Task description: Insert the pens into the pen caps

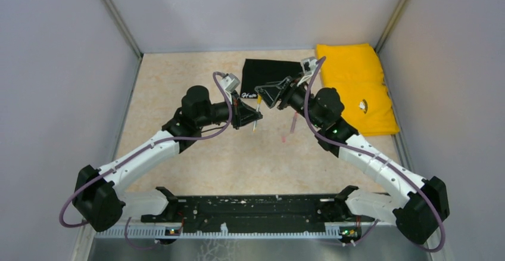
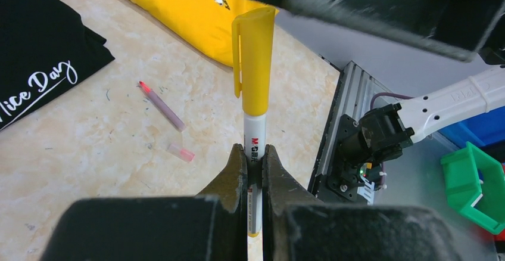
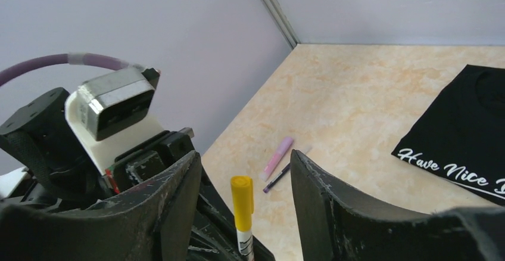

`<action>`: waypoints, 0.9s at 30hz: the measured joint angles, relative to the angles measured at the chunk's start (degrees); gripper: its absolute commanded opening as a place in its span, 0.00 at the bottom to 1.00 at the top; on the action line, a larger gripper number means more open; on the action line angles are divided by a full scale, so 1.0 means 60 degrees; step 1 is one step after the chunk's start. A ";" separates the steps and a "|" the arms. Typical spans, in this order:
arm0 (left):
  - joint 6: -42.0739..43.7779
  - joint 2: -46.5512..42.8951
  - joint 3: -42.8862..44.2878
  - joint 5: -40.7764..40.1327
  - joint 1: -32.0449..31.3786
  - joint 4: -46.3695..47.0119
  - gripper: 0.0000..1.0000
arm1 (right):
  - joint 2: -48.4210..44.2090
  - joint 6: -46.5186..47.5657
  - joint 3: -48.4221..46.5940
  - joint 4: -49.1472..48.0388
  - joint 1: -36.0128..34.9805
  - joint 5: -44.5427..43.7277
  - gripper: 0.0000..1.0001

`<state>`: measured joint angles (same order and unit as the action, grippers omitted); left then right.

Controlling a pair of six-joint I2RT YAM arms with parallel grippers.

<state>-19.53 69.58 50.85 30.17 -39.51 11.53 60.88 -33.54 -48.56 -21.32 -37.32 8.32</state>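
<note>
The white pen [image 2: 255,131] stands upright in the air, above the table [image 1: 238,159]. The yellow cap [image 2: 255,52] sits on its top end. The left gripper [image 2: 254,154] is squeezed tight on the pen's white middle, with one finger on each side. A bit of the pen sticks out below the grip. The right gripper [image 3: 244,159] is spread wide. The cap stands in the gap between its two fingers [image 3: 333,213]. There is room on both sides, so neither finger touches it.

The two grippers meet over the far middle of the table, close to the front edge of the black shirt [image 1: 268,70]. A yellow cloth [image 1: 357,88] lies in the far right corner, right up by the right wall [image 1: 452,64].

A pink pen [image 2: 162,106] with a red tip lies flat on the table near the right arm. A small pink cap [image 2: 181,152] lies near it but does not touch it. In the right wrist view, a pale pink pen [image 3: 277,157] and a thin dark pen [image 3: 277,177] lie just beside each other. The widest stretch of tabletop is between the two arms, toward the near edge.
</note>
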 measured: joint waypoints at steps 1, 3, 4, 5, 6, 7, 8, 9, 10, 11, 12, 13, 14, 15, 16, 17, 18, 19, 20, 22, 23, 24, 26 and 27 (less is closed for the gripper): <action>0.0004 0.0000 0.0000 0.0007 0.0000 0.0000 0.00 | 0.0084 0.0007 -0.0058 0.0076 0.0000 0.0029 0.52; 0.0015 0.0000 0.0000 0.0022 0.0000 0.0004 0.00 | 0.0270 0.0018 -0.0124 0.0251 0.0000 0.0109 0.48; 0.0015 0.0000 0.0000 0.0026 0.0000 0.0000 0.00 | 0.0317 0.0025 -0.0124 0.0317 0.0000 0.0138 0.46; 0.0018 0.0000 0.0000 0.0029 0.0000 0.0000 0.00 | 0.0364 0.0022 -0.0124 0.0423 0.0000 0.0175 0.45; 0.0018 0.0000 0.0000 0.0033 0.0000 0.0000 0.00 | 0.0401 0.0022 -0.0124 0.0495 0.0000 0.0211 0.43; 0.0018 0.0000 0.0000 0.0040 0.0000 0.0000 0.00 | 0.0426 0.0025 -0.0124 0.0532 0.0000 0.0229 0.42; 0.0018 0.0000 0.0000 0.0047 0.0000 -0.0004 0.00 | 0.0441 0.0022 -0.0124 0.0590 0.0000 0.0277 0.40; 0.0018 0.0000 0.0000 0.0047 0.0000 -0.0022 0.00 | 0.0444 0.0022 -0.0124 0.0612 0.0000 0.0306 0.37; 0.0018 0.0000 0.0000 0.0055 0.0000 -0.0040 0.00 | 0.0444 0.0029 -0.0127 0.0623 0.0000 0.0331 0.35; 0.0018 0.0000 0.0000 0.0055 0.0000 -0.0051 0.00 | 0.0444 0.0022 -0.0142 0.0630 0.0000 0.0379 0.32; 0.0018 0.0000 0.0000 0.0055 0.0000 -0.0062 0.00 | 0.0448 0.0025 -0.0182 0.0656 0.0000 0.0430 0.29; 0.0018 0.0000 0.0000 0.0055 0.0000 -0.0062 0.00 | 0.0452 0.0047 -0.0189 0.0645 0.0000 0.0466 0.25; 0.0018 0.0000 0.0000 0.0058 0.0000 -0.0069 0.00 | 0.0455 0.0055 -0.0204 0.0648 0.0000 0.0532 0.22; 0.0018 0.0000 0.0000 0.0058 0.0000 -0.0069 0.00 | 0.0463 0.0080 -0.0226 0.0656 0.0000 0.0576 0.19; 0.0018 0.0004 0.0000 0.0055 0.0000 -0.0073 0.00 | 0.0463 0.0080 -0.0233 0.0641 -0.0004 0.0627 0.15; 0.0018 0.0004 0.0000 0.0055 0.0000 -0.0080 0.00 | 0.0463 0.0084 -0.0233 0.0634 -0.0004 0.0667 0.11; 0.0018 0.0004 0.0000 0.0058 0.0000 -0.0084 0.00 | 0.0463 0.0109 -0.0233 0.0634 -0.0007 0.0685 0.07; 0.0015 0.0004 0.0000 0.0062 0.0000 -0.0095 0.00 | 0.0463 0.0160 -0.0237 0.0637 -0.0007 0.0703 0.03; 0.0015 0.0004 0.0000 0.0058 0.0000 -0.0109 0.00 | 0.0474 0.0182 -0.0237 0.0634 -0.0004 0.0714 0.00; 0.0015 0.0004 0.0000 0.0055 0.0000 -0.0160 0.00 | 0.0495 0.0273 -0.0240 0.0648 -0.0004 0.0754 0.00; 0.0011 0.0004 0.0000 0.0055 0.0000 -0.0178 0.00 | 0.0499 0.0328 -0.0244 0.0667 -0.0004 0.0772 0.00; 0.0011 0.0011 0.0000 0.0055 0.0000 -0.0197 0.00 | 0.0503 0.0393 -0.0248 0.0696 -0.0004 0.0783 0.00; -0.0004 0.0062 0.0011 0.0066 0.0000 -0.0200 0.00 | 0.0503 0.0521 -0.0284 0.0809 -0.0004 0.0809 0.00; -0.0022 0.0098 0.0026 0.0076 0.0000 -0.0200 0.00 | 0.0503 0.0583 -0.0302 0.0867 -0.0004 0.0805 0.00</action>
<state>-19.66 70.17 51.00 30.63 -39.51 10.33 63.90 -30.04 -50.37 -16.12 -37.34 13.15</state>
